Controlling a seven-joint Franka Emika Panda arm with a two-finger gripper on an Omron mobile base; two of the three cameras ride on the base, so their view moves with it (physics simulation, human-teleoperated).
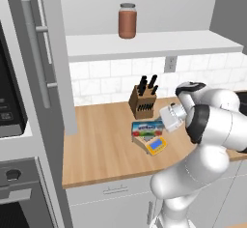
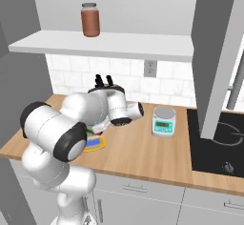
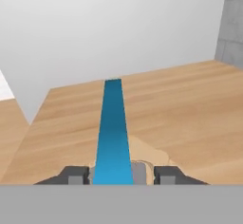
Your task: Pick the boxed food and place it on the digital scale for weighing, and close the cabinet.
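Observation:
The blue boxed food (image 1: 147,127) stands upright on its long edge on the tan digital scale (image 1: 155,146), whose blue display faces the counter's front edge. In the hand view the box's blue side (image 3: 113,133) runs away from the camera between the fingertips. My gripper (image 3: 121,175) stands open around it: a gap shows at the right fingertip (image 3: 166,175), with the grey weighing plate (image 3: 142,171) visible there. The cabinet is open, its left door (image 1: 38,53) and right door (image 2: 214,52) swung out and its white shelf (image 1: 144,43) exposed. My arm covers most of the scale (image 2: 94,144) in the right base view.
A brown jar (image 1: 127,21) stands on the cabinet shelf. A knife block (image 1: 143,101) sits behind the scale against the tiled wall. A white scale with a teal display (image 2: 164,120) stands to the right, beside the black cooktop (image 2: 219,143). An oven (image 1: 14,193) is at the left.

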